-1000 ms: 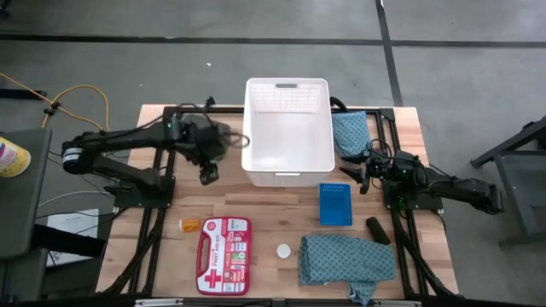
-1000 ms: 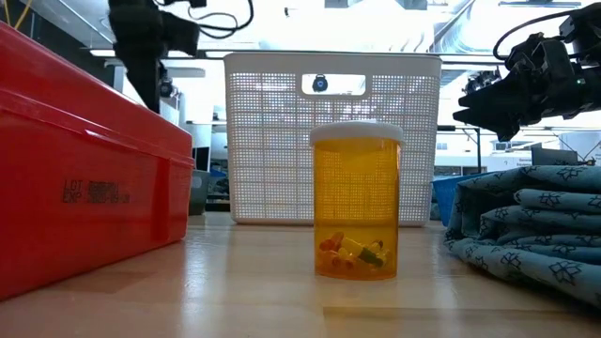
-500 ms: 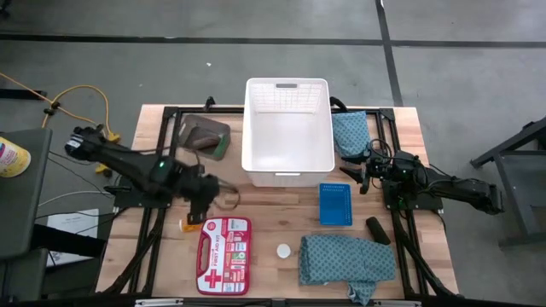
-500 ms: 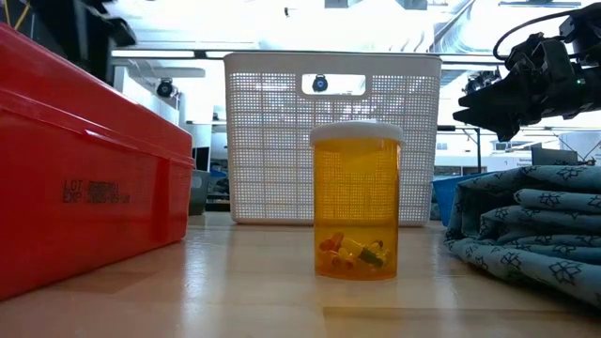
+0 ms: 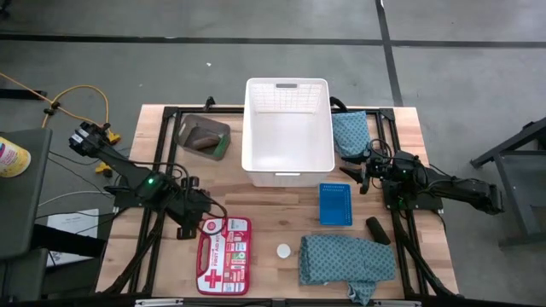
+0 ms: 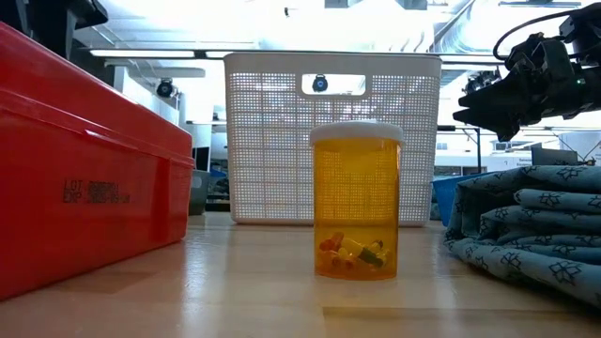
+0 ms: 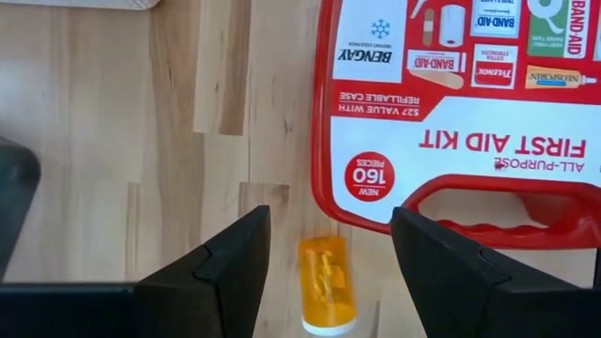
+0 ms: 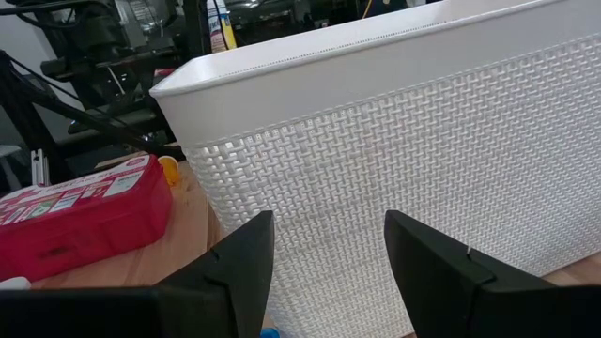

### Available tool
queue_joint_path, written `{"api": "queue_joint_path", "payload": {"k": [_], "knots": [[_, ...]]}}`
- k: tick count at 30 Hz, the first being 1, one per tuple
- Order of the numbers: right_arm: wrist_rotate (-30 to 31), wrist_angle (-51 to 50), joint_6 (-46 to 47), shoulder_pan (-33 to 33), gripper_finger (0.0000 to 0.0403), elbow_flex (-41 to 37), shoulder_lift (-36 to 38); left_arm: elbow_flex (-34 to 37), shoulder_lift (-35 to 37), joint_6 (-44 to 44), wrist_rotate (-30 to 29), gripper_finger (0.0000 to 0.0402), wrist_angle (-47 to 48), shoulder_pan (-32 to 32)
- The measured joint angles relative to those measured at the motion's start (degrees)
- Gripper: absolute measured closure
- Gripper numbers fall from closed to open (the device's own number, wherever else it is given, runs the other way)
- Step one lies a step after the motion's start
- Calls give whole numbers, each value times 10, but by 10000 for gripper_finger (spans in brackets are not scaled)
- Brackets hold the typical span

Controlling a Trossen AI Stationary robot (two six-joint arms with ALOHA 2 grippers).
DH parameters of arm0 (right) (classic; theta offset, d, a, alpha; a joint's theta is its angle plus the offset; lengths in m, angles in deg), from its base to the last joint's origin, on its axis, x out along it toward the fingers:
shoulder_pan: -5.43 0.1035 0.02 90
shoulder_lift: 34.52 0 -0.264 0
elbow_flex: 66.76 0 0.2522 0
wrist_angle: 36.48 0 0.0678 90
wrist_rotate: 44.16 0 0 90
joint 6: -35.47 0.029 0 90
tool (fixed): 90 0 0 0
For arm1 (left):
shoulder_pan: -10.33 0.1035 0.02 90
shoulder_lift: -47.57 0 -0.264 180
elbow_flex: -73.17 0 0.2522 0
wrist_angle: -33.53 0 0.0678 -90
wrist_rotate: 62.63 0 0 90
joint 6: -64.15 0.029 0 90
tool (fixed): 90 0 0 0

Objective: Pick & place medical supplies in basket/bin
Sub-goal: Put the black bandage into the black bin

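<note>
The left gripper [image 5: 189,223] hovers well above the table's 8 o'clock area, just beside the first aid kit [image 5: 223,244] at the kit's 10 o'clock corner, with its jaws open and nothing between them. In the left wrist view the orange bottle [image 7: 325,295] lies on its side on the wood, framed in the gap between the two dark fingers [image 7: 230,258], apart from both, with the kit's red edge just beside it. From above, the bottle is hidden under this gripper. The right gripper [image 5: 365,173] hangs at the table's 3 o'clock side, near the right wall of the basket [image 5: 288,166]; its jaws are open and empty, pointing at the latticed wall in the right wrist view. The basket stands at 12 o'clock on the table. The bin [image 5: 203,136] sits at the basket's 9 o'clock, holding a brown roll [image 5: 201,135] and a green piece [image 5: 222,148]. One teal cloth [image 5: 349,134] lies at the basket's 3 o'clock, touching its wall; the other cloth [image 5: 346,261] lies at the table's 5 o'clock. A blue tray [image 5: 335,204] rests between them, a black roll [image 5: 378,230] lies at 4 o'clock, and a white cap [image 5: 283,251] sits at 6 o'clock between the kit and the lower cloth.
</note>
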Motion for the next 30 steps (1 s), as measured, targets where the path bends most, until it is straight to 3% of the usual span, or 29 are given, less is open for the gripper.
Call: {"api": "queue_joint_path", "payload": {"k": [21, 30], "knots": [[0, 0, 0, 0, 211, 0, 0, 0, 0, -11, 1, 186, 0, -1], [0, 0, 0, 0, 211, 0, 0, 0, 0, -22, 5, 186, -20, -44]]}}
